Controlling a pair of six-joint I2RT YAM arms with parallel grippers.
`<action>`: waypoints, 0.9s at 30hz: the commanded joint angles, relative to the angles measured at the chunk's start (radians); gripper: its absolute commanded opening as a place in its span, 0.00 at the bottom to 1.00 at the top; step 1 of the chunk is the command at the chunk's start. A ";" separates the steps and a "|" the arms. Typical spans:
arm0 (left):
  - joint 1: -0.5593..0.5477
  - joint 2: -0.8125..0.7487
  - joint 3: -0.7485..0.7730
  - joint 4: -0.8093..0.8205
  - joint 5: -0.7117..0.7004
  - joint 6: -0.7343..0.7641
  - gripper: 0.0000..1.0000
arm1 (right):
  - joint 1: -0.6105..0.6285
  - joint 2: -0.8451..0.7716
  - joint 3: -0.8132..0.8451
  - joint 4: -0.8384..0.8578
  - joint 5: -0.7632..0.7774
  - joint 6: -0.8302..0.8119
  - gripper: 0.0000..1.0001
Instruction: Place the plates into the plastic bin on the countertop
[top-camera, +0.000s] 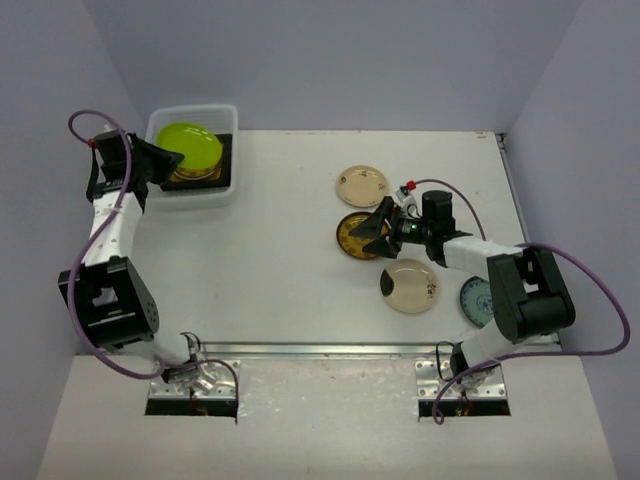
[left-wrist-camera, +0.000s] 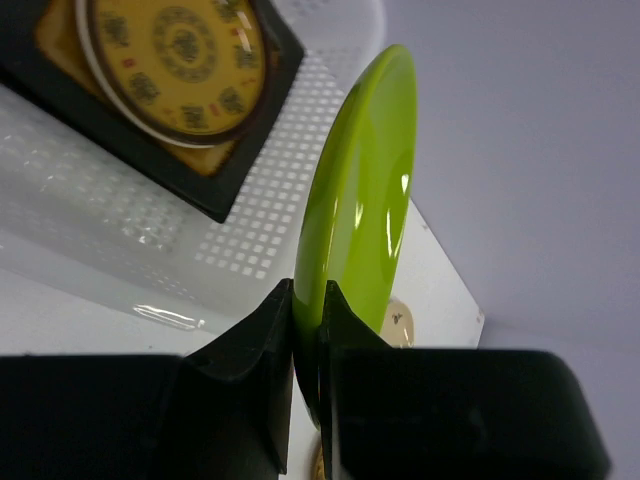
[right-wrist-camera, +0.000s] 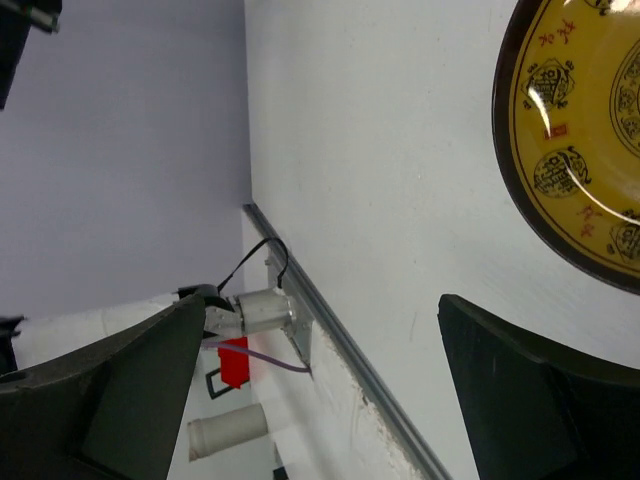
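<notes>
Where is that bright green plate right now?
In the overhead view the lime-green plate is at the far left, gripped at its rim by the left arm's fingers, over the plastic bin and above the dark square plate already inside.

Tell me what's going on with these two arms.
The left gripper is shut on the rim of a lime-green plate, holding it over the plastic bin. In the bin, a patterned round plate already sits on a dark square plate. The right gripper is open by a brown-yellow plate on the countertop. A far cream plate, a near cream plate and a blue-patterned plate also lie there.
</notes>
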 joint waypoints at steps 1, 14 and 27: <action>0.005 0.261 0.238 -0.008 -0.162 -0.095 0.04 | -0.035 -0.108 -0.073 0.035 -0.047 -0.036 0.99; 0.036 0.771 0.791 -0.206 -0.034 -0.014 0.23 | -0.122 -0.215 -0.026 -0.207 0.008 -0.205 0.99; 0.030 0.778 0.865 -0.326 -0.079 0.077 1.00 | -0.122 -0.172 0.186 -0.623 0.429 -0.467 0.99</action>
